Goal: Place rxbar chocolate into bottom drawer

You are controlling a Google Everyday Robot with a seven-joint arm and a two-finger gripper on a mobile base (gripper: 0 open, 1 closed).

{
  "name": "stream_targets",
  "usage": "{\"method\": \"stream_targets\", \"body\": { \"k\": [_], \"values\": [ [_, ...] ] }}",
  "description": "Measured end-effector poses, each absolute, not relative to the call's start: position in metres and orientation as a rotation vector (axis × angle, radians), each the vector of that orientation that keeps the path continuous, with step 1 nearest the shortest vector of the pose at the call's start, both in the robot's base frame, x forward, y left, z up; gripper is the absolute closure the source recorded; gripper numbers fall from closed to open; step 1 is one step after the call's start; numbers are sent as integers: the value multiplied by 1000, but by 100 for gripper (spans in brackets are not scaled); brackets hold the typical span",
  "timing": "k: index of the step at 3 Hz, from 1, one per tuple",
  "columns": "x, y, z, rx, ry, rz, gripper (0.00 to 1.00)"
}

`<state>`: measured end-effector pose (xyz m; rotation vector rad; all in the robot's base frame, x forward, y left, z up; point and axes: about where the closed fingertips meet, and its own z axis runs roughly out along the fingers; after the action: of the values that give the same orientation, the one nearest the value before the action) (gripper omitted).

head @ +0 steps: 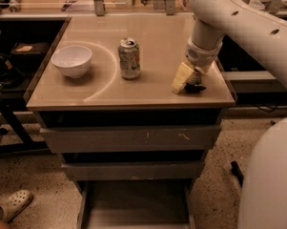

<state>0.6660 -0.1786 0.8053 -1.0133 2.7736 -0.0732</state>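
The rxbar chocolate (196, 87) shows as a small dark shape on the tabletop near the front right corner, mostly hidden under my gripper. My gripper (185, 79) points down at the table right on the bar, with its pale tip just left of it. The bottom drawer (133, 209) is pulled out below the two shut grey drawers, and its flat floor shows, with nothing lying in it.
A silver soda can (129, 58) stands mid-table. A white bowl (72, 60) sits at the left. The table's front edge (128, 104) runs just below the gripper. A sandal (10, 205) lies on the floor at the lower left. My white base (269, 185) fills the lower right.
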Motion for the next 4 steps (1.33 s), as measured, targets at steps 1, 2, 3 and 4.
{"method": "stream_targets", "body": {
  "k": [1, 2, 3, 4],
  "values": [
    [666, -179, 805, -1013, 2774, -73, 64],
    [666, -179, 805, -1013, 2774, -73, 87],
    [666, -179, 805, -1013, 2774, -73, 100],
    [666, -178, 814, -1013, 2774, -73, 100]
  ]
}}
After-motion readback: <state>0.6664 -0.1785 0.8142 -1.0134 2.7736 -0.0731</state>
